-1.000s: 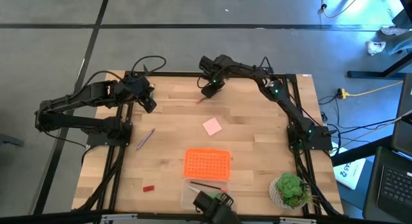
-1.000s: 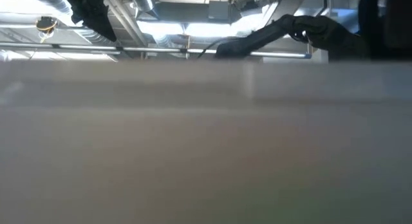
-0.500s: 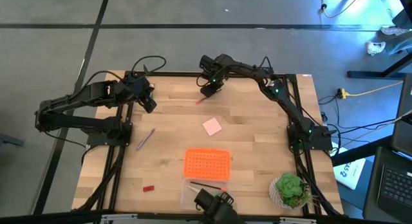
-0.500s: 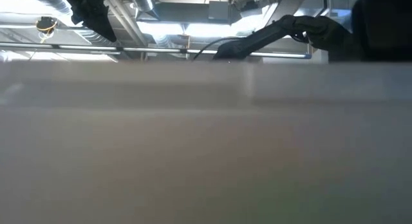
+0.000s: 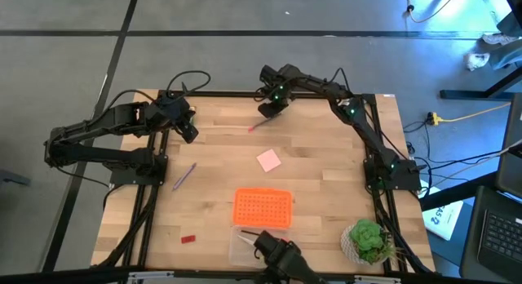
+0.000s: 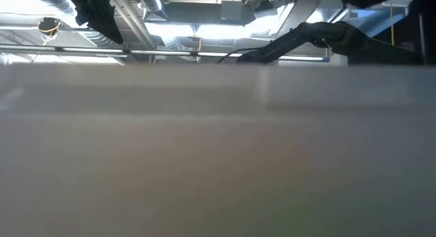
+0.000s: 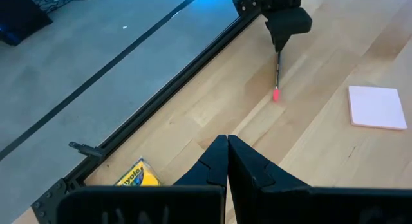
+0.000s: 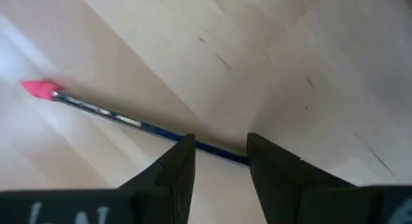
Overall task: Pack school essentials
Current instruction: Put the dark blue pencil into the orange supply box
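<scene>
Left pincer (image 5: 189,132) clenched, empty, far left of the pink pad (image 5: 269,161). Purple pencil (image 5: 184,175) lying lower left of the pad on the bench (image 5: 326,170). Right pincer (image 5: 267,111) released, straddling the pink-tipped pencil (image 8: 122,118) above the pad.

The high view looks straight down on the whole wooden table (image 5: 318,153), both arms and the grey floor around it. The low view sits level with the tabletop, so close that a pale blur fills most of it, with ceiling lights beyond. The left wrist view faces across the table's far edge toward the pencil (image 7: 277,74) and pink pad (image 7: 376,107). The right wrist view hangs close above the same pencil (image 8: 122,118).
</scene>
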You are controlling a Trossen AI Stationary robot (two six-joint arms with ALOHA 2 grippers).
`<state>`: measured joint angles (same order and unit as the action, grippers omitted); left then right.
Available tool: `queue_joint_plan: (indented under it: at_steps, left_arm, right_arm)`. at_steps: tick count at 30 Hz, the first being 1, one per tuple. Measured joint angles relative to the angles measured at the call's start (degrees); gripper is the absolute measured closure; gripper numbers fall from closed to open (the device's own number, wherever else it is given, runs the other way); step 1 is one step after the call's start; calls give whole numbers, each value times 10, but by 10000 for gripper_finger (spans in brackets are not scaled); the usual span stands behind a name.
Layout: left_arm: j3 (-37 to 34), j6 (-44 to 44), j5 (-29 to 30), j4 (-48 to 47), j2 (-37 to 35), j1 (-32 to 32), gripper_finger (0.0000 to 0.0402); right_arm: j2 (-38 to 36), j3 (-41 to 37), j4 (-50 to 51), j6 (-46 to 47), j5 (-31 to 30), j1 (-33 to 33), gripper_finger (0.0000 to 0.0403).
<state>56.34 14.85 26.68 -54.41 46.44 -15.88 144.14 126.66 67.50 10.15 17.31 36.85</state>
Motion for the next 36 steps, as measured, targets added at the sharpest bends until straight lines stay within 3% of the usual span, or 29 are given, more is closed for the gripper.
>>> queue_joint_plan:
  at_steps: [16, 36]
  left_arm:
    - [0, 0, -5, 0, 0, 0, 401]
    - [0, -4, -9, 0, 0, 0, 401]
  right_arm:
    - [-1, 0, 61, -2, 23, 1, 261]
    - [0, -14, 118, -78, 40, -4, 261]
